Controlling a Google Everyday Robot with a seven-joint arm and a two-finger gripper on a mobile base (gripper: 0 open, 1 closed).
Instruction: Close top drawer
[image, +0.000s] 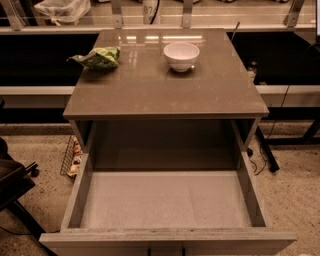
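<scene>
The top drawer (165, 205) of the grey-brown cabinet stands pulled fully out toward me. Its pale grey inner floor is bare. Its front panel (167, 242) runs along the bottom edge of the view, and only the top of its dark handle (165, 251) shows at the centre. The gripper is out of view.
On the cabinet top (165, 80) sit a white bowl (181, 55) and a crumpled green bag (97, 57). A wire basket (70, 156) lies on the floor at the left, next to a dark chair base (15, 185). Cables (265, 150) trail on the right.
</scene>
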